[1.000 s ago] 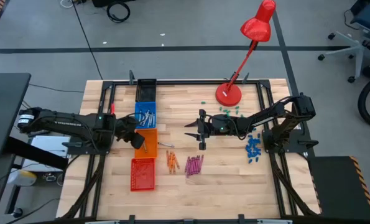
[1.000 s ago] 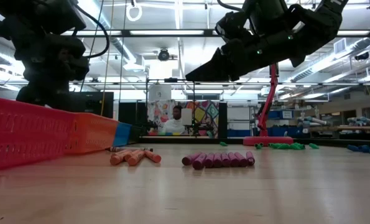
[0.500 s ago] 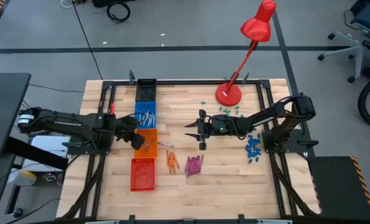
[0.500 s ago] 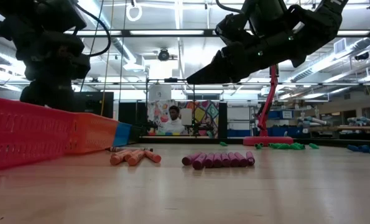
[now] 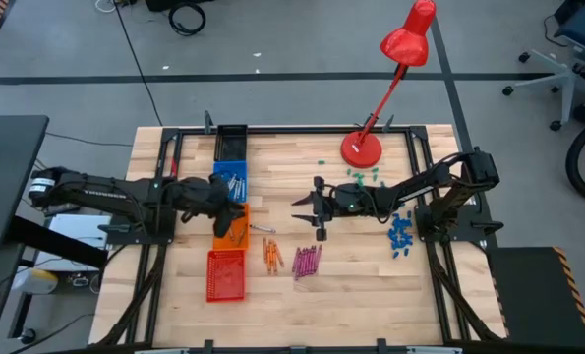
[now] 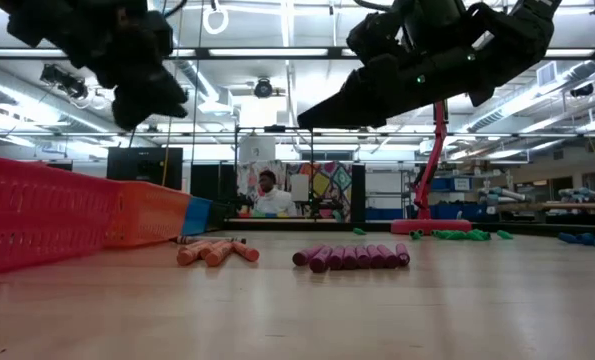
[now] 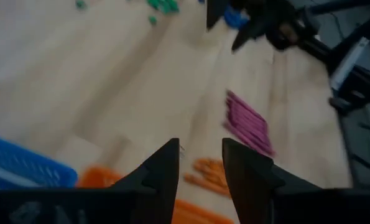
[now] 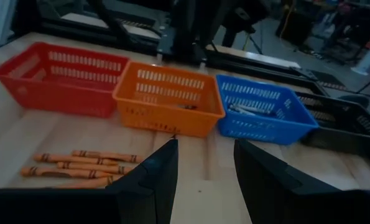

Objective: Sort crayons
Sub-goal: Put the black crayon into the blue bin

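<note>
Orange crayons [image 5: 271,255] and pink crayons [image 5: 306,261] lie on the surface [image 5: 351,285], long axes running twelve to six; left pincer [image 5: 235,197] open over the orange basket [image 5: 231,222]; right pincer [image 5: 305,206] open above the pink row.

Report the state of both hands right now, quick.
Left hand: open, holding nothing, above the orange plastic basket.
Right hand: open, holding nothing, raised over the table's middle.

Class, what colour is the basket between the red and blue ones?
Orange basket; the right wrist view shows it best.
</note>
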Controlling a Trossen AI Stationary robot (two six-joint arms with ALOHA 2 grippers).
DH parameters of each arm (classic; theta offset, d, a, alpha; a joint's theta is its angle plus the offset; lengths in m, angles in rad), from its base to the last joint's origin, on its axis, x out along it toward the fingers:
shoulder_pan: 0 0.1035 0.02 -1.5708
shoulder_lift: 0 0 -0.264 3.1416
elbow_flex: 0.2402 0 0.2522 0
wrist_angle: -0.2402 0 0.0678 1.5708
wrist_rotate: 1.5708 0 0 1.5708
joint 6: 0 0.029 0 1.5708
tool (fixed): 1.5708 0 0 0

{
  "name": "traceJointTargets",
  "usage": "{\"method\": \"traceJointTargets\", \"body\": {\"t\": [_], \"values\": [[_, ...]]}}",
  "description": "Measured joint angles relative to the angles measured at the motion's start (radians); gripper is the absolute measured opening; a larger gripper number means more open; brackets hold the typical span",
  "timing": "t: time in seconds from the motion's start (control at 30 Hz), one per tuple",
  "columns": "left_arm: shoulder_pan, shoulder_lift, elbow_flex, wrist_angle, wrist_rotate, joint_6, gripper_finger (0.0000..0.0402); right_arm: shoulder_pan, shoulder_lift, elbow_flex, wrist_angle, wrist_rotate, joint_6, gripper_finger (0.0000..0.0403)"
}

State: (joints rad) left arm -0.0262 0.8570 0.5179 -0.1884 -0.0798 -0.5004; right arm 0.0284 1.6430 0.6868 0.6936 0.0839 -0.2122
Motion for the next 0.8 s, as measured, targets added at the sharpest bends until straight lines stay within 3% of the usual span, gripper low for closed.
{"method": "traceJointTargets", "body": {"t": [0.27,0.6,0.8], "values": [[-0.035,0.0,0.0,0.046,-0.145,0.045,0.0134,0.031,0.192,0.138,-0.021,0.02,0.017,0.016],[-0.15,0.0,0.0,0.049,-0.243,0.055,0.0134,0.042,0.385,0.417,-0.368,0.058,0.034,0.016],[-0.195,0.018,-0.002,0.045,-0.296,0.08,0.0134,0.04,0.479,0.506,-0.431,0.054,0.053,0.016]]}}
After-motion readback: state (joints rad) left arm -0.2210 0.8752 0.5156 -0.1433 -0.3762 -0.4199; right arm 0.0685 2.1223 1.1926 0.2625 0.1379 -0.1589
